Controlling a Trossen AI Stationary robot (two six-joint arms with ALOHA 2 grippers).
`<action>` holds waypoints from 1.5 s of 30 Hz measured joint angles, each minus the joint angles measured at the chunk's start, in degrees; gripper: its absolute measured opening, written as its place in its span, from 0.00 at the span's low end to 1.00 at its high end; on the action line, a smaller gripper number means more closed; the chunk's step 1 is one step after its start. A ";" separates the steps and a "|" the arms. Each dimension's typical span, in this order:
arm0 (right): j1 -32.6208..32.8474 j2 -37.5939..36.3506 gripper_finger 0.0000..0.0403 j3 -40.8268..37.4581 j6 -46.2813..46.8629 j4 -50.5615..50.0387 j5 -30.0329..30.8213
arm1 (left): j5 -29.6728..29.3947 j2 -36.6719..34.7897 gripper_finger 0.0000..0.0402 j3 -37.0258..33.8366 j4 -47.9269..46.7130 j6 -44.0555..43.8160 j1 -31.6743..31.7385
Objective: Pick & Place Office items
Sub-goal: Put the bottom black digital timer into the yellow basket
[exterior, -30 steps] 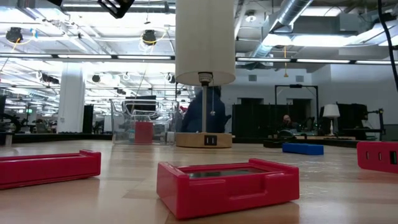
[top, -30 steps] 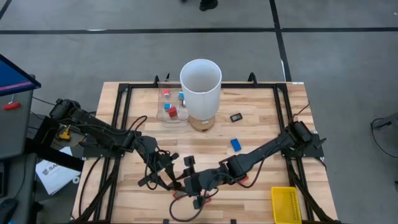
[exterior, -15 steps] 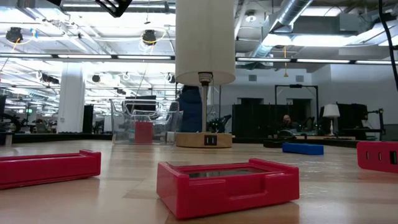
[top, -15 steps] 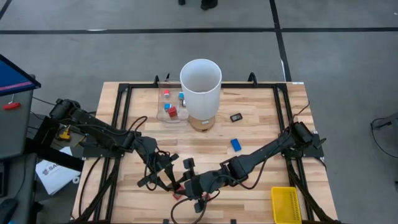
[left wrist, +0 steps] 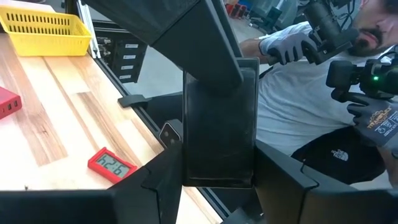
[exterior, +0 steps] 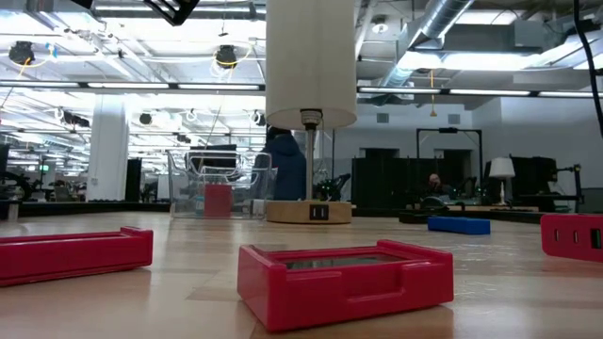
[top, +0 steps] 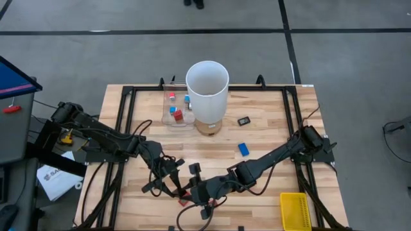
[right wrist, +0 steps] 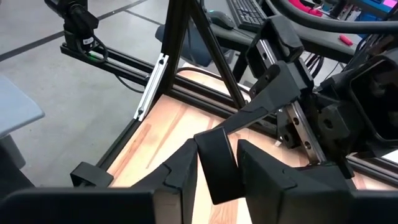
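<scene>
Handover risk: left gripper and right gripper both clamping one black piece over table front.
Pulling apart unreleased risking twisting it loose, dropping off edge.

Both arms reach low over the table's near middle, their wrists almost meeting. The left arm stretches in from the left edge, bent at the elbow, and the left gripper has its fingers closed on a dark flat piece. The right arm slants in from the right edge, and the right gripper likewise pinches a dark piece between its fingers.
</scene>
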 joint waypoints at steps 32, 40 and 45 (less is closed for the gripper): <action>6.70 -0.46 0.19 -0.02 22.94 -26.71 9.63 | -30.76 -11.02 0.59 0.00 -34.05 -2.04 -4.52; 12.44 -2.35 0.19 0.06 42.55 -41.47 14.68 | -40.55 -10.80 0.58 -1.75 -33.43 -6.77 -11.09; 18.15 -3.88 0.19 -0.01 62.81 -55.97 17.01 | -44.60 -10.78 0.59 -5.87 -28.28 -7.22 -11.84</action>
